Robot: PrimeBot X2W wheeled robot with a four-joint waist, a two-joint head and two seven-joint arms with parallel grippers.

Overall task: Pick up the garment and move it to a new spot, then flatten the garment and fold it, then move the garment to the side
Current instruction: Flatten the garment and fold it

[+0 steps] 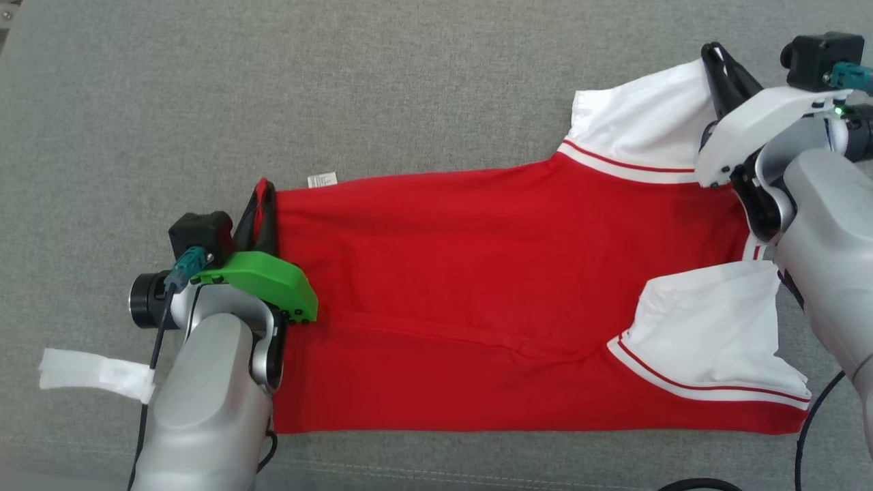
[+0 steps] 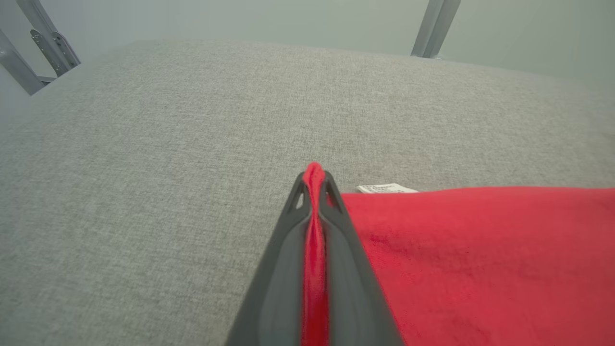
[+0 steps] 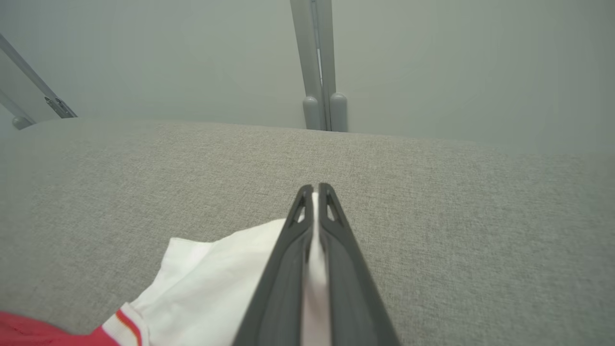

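Grey fabric table (image 1: 436, 82) bears the garment (image 1: 477, 273). The left gripper (image 1: 262, 187) grasps its hem (image 1: 286, 204), the right gripper (image 1: 713, 51) its far sleeve (image 1: 648, 129).

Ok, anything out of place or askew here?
The garment lies mostly flat, but its near white sleeve is folded in over the red body, and a white label pokes out past the far edge. A strip of white tape sits on the grey surface left of it.

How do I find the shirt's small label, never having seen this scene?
A red and white shirt lies on the grey surface. At its far edge, near the left gripper, a small white label sticks out. Unlike the loose white strip, it touches the shirt.
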